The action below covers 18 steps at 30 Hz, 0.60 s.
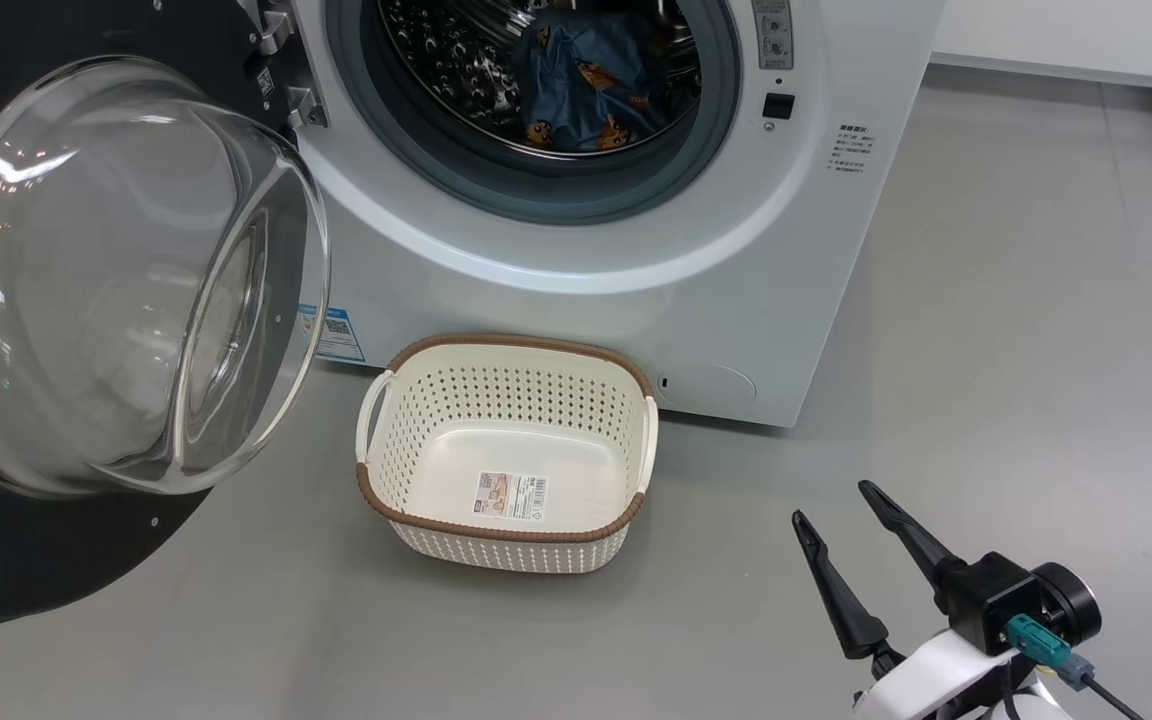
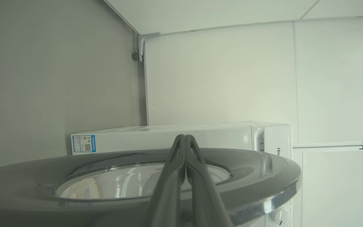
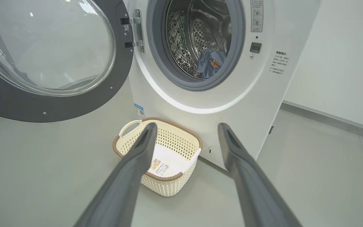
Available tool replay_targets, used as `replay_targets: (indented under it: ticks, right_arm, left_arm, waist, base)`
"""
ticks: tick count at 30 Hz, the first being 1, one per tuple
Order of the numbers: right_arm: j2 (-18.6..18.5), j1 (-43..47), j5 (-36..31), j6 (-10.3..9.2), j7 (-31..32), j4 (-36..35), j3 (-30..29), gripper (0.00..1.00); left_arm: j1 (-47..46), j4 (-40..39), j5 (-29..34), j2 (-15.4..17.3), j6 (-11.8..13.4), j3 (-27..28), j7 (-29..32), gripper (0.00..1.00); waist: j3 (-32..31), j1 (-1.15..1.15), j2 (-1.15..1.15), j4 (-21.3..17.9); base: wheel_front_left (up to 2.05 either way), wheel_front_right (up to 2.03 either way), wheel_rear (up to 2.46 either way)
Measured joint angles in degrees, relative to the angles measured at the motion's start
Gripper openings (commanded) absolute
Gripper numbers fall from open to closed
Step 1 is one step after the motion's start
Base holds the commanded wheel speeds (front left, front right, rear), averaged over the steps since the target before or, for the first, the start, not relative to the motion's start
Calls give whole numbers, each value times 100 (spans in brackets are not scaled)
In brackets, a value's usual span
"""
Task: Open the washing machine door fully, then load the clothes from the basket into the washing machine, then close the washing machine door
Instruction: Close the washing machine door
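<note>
The basket (image 1: pixel 511 400) was empty, the clothes (image 1: pixel 586 90) inside the washing machine (image 1: pixel 536 310). Your left gripper (image 2: pixel 185 137) was shut, at the outer face of the door (image 2: pixel 257 176); it needed one slow push. Your right gripper (image 1: pixel 832 503) stood wide, empty.

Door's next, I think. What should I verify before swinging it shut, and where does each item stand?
1. Nothing left in the basket: ok.
2. All clothes inside the drum, behind the gasket: ok, as far as the head view shows.
3. Swing path of the door over the basket: cannot tell; the basket stands right in front of the washer.
4. The left gripper shut, at the door's outer face: ok; contact cannot tell.
5. The right gripper open, empty, off to the right of the door's path: ok.
</note>
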Motion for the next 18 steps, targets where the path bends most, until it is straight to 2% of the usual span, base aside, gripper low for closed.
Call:
replay_targets:
  ticks: [7,18]
  right_arm:
    - [13,-4,0,0,0,2,64,100]
    - [2,-4,0,0,0,9,87,100]
  left_arm:
    - [7,16,-180,-27,-202,-37,413,0]
    - [44,41,-271,-143,-369,-102,758,0]
  waist:
    - [-49,0,0,61]
    - [-124,0,0,125]
  base:
    - [0,0,0]
    - [0,0,0]
